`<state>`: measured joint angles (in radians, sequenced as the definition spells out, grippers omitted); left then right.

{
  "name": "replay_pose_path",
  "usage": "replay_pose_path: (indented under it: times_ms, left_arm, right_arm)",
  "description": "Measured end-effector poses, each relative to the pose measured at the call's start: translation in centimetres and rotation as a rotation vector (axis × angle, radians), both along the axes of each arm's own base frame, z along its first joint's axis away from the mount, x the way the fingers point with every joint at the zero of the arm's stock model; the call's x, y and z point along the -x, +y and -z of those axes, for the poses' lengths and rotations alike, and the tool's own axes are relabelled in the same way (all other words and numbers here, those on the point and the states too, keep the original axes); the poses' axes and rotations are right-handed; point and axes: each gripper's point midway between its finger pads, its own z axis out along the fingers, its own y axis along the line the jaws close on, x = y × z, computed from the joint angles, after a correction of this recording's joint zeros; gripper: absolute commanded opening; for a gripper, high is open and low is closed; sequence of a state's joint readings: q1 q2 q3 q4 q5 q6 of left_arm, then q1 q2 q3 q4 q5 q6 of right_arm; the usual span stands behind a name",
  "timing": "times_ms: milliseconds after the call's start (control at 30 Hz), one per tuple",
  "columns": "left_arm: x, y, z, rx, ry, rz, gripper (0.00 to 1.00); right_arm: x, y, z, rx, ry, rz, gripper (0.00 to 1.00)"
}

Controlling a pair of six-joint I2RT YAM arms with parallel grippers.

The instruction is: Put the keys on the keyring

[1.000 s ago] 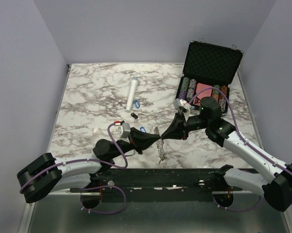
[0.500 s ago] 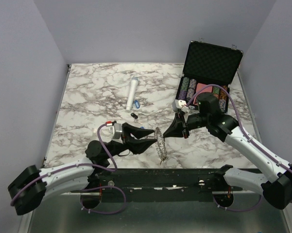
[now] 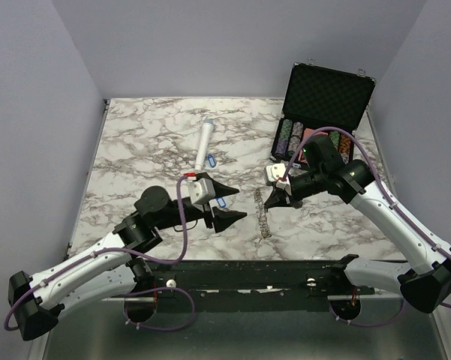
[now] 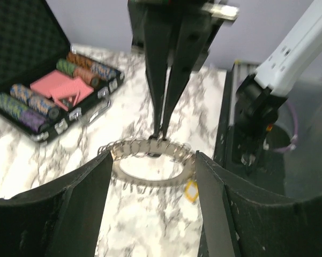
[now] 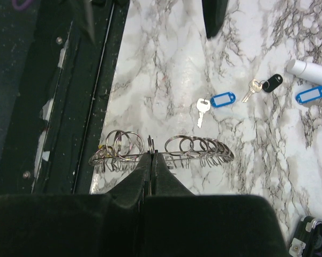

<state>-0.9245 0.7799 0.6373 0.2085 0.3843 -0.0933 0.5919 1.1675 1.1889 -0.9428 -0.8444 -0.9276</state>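
Note:
The keyring (image 3: pixel 263 214), a grey toothed ring carrying several small split rings, stands on edge above the marble. My right gripper (image 3: pixel 272 201) is shut on its rim (image 5: pixel 151 154). A yellow tag (image 4: pixel 191 191) hangs from the keyring (image 4: pixel 150 160). My left gripper (image 3: pixel 235 203) is open just left of the ring and holds nothing; its fingers (image 4: pixel 59 214) frame the ring. A key with a blue tag (image 5: pixel 222 99) lies flat on the table (image 3: pixel 220 202). Farther back lie a black-tagged key (image 5: pixel 271 82) and another blue tag (image 5: pixel 311 94).
A white cylinder (image 3: pixel 204 144) lies at the table's middle back, beside the far blue tag (image 3: pixel 211 160). An open black case (image 3: pixel 323 112) with poker chips and cards stands at the back right. The table's near edge and black rail (image 5: pixel 69 80) run close to the keyring.
My left gripper has opened and let go of the keyring. The right gripper has carried the keyring a little to the right and away from the near edge.

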Motion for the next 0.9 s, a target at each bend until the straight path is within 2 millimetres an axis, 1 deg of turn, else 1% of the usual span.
replay_pose_path:
  times_ms: [100, 167, 233, 400, 667, 900]
  left_arm:
    - [-0.8, -1.2, 2.9, -0.088, 0.025, 0.014, 0.52]
    - [-1.1, -2.0, 4.4, -0.129, 0.041, 0.032, 0.48]
    - [-1.3, -2.6, 5.2, -0.152, 0.052, 0.053, 0.46]
    - [-1.5, -4.3, 5.3, -0.147, 0.050, 0.103, 0.42]
    - [-0.6, -5.7, 4.6, -0.106, 0.040, 0.170, 0.39]
    - [-0.3, -6.3, 5.7, -0.126, 0.060, 0.181, 0.35]
  right_arm:
    - [0.2, -0.4, 0.5, 0.024, -0.004, -0.009, 0.00]
    - [0.3, -0.6, 0.6, 0.033, -0.005, -0.015, 0.00]
    - [0.3, -0.6, 0.7, 0.036, -0.008, -0.017, 0.00]
    - [0.3, -0.6, 0.7, 0.036, -0.010, -0.019, 0.00]
    - [0.4, -0.6, 0.8, 0.037, -0.003, -0.015, 0.00]
    - [0.5, -0.7, 0.9, 0.039, 0.017, -0.004, 0.00]
